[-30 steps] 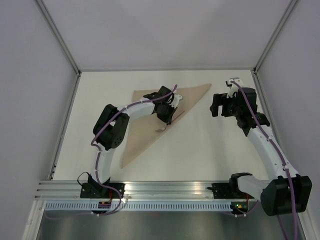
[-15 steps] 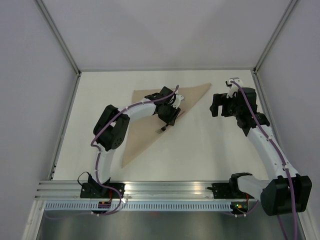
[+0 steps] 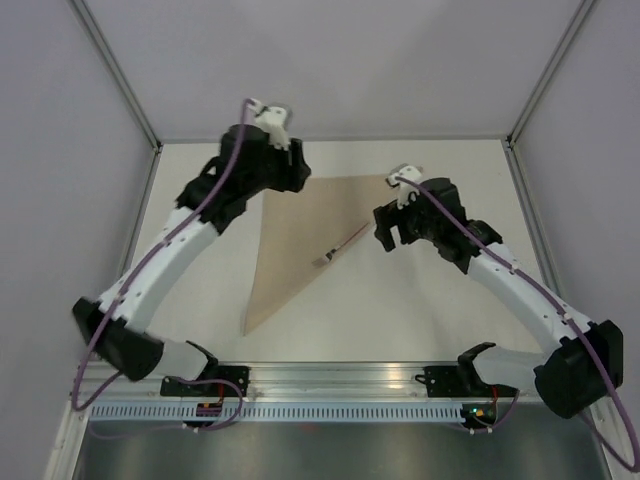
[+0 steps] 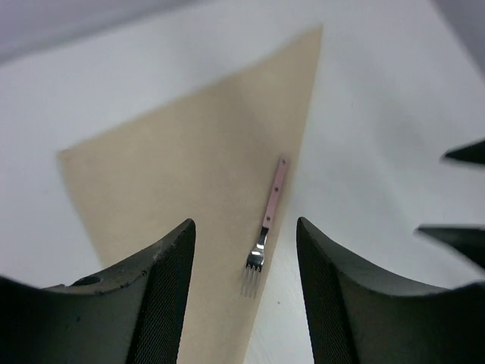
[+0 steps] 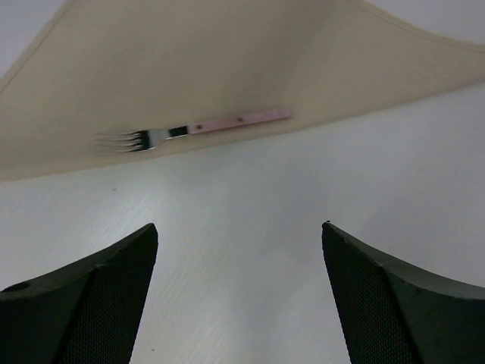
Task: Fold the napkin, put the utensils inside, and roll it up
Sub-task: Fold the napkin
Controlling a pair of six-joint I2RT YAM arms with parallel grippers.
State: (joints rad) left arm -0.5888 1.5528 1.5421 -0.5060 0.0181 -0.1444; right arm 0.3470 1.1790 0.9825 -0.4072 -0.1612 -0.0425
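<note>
Presently the napkin (image 3: 297, 232) is lying flat on the white table (image 3: 430, 310), folded into a triangle. Its long edge is running from the far right corner down to the near left tip. One fork (image 3: 341, 246) with a pale pink handle and silvery tines is resting on the cloth, just inside that long edge and almost parallel to it. Its tines are pointing toward the near side of the table and its handle toward the far right corner. In the left wrist view the fork (image 4: 266, 221) is showing two small dark dots on the handle, and the napkin (image 4: 174, 174) is looking smooth, with no wrinkles that I can see.

The left gripper (image 3: 287, 172) is hanging high above the far left part of the cloth. Its jaws are standing wide apart and are holding nothing. In its own camera the left gripper (image 4: 244, 224) is framing the fork from above, well apart from it.

The right gripper (image 3: 384, 226) is hovering over the bare table just beside the long edge of the napkin, to the right of the fork handle. Its jaws are also spread wide with nothing between them. In the right wrist view the right gripper (image 5: 239, 227) is pointing at the table surface, while the fork (image 5: 191, 130) and the napkin (image 5: 227, 61) are lying beyond it.
</note>
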